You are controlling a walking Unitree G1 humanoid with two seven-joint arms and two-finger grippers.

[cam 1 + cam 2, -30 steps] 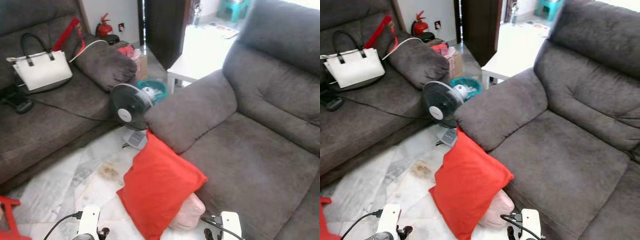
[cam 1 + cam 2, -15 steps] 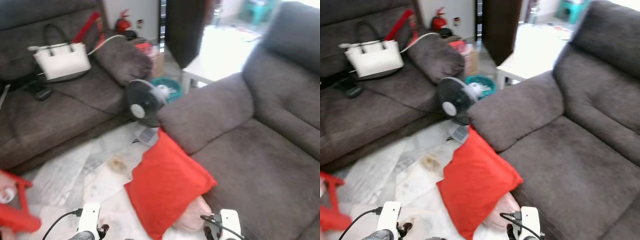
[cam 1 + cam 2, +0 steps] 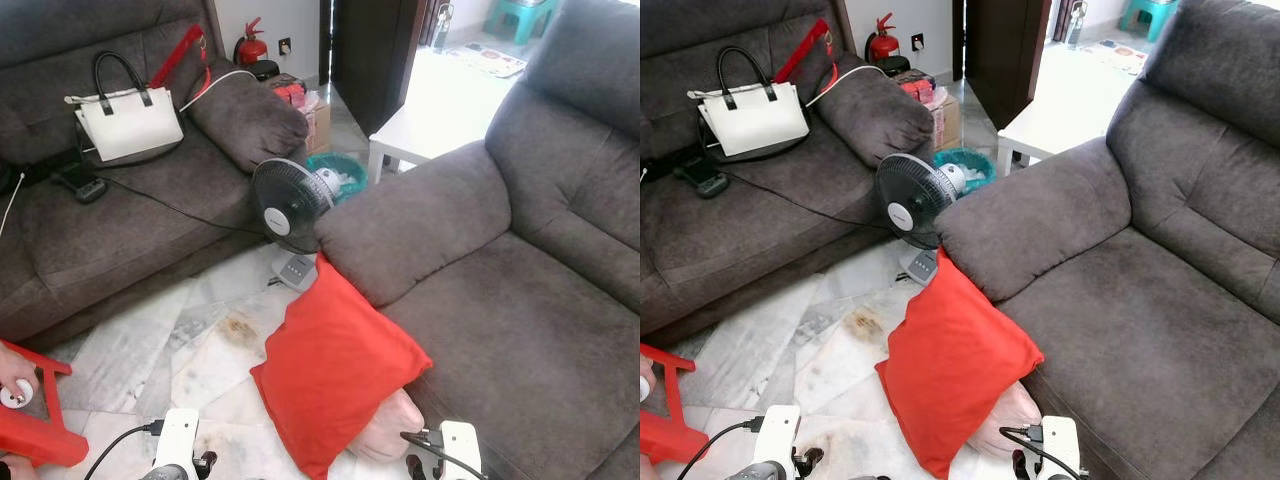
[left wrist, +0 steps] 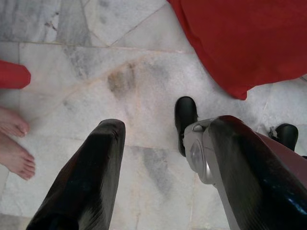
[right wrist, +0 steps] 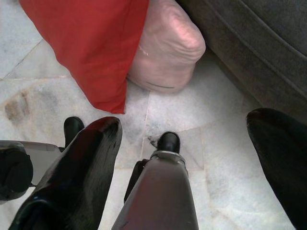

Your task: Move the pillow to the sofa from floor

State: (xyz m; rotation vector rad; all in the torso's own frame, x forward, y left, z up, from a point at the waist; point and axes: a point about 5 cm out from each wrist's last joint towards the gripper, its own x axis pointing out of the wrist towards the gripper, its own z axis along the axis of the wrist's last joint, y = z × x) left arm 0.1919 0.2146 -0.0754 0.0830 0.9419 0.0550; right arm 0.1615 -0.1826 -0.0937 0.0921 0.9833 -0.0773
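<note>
Pink pillow under red pillow (right wrist)

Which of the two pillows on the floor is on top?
The red pillow. It leans against the sofa over the pink pillow, which pokes out underneath.

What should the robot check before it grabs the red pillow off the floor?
1. Red pillow on the floor, leaning on the sofa: ok.
2. Left gripper jaws open, above bare floor tiles: ok.
3. Right gripper jaws open, near the pillow's corner: ok.
4. Sofa seat free for the pillow: ok.
5. Pink cushion tucked under the red pillow might get dragged along: not ok.
6. Person's bare feet beside the left gripper: not ok.
</note>
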